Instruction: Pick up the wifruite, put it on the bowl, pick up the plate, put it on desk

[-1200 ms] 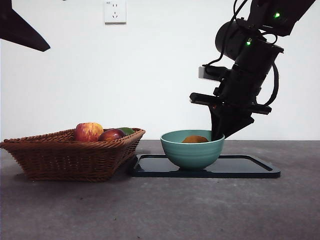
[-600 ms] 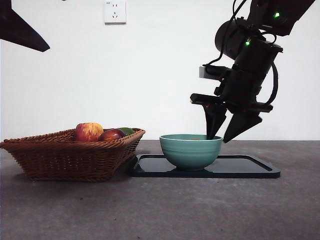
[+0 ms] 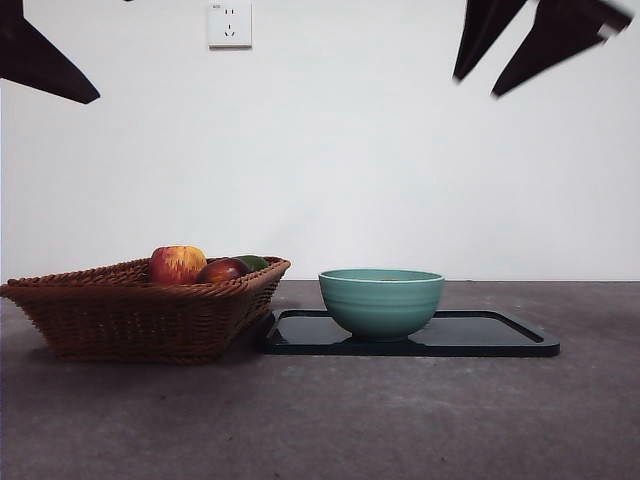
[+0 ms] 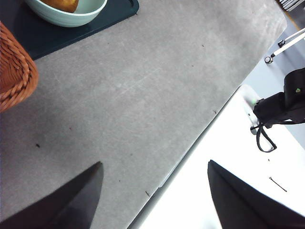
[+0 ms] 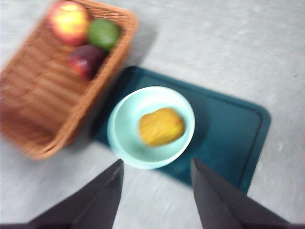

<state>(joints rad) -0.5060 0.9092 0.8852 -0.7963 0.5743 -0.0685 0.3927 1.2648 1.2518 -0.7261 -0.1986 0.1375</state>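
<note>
1. Since half a second ago the right hand [image 3: 535, 55] has risen from just above the bowl's rim to the 1 o'clock corner of the front view, where only its two dark jaw tips show, spread apart and holding nothing.
2. Broad and dark grey, the worktop [image 3: 320, 420] carries everything; in the left wrist view its pale edge runs diagonally past bare surface [image 4: 143, 95].
3. On the worktop at 9 o'clock from the bowl sits a brown wicker basket [image 3: 140, 310], its near corner just beside the tray. In it lie a red-yellow apple [image 3: 177, 263], a dark red fruit [image 3: 222, 269] and a green fruit [image 3: 252, 262]; the right wrist view shows the same three grouped at one end of the basket [image 5: 52, 95].
4. A flat dark tray [image 3: 490, 335] lies on the worktop, reaching out to 3 o'clock from the bowl; from above it looks dark teal with rounded corners [image 5: 233, 129].
5. The teal-green ribbed bowl [image 3: 381, 300] stands upright on the end of the tray nearest the basket.
6. The wifruite [image 5: 161, 126] rests inside the bowl, near its middle, seen clearly from the right wrist camera and partly in the left wrist view [image 4: 59, 4]; from the front the rim hides almost all of it.
7. The left hand [image 4: 152, 200] hangs over the worktop's edge, well apart from the bowl, jaws wide apart and empty; in the front view it shows only as a black tip at 10 o'clock.
8. A white wall socket [image 3: 230, 22] sits at 11 o'clock on the back wall.
</note>
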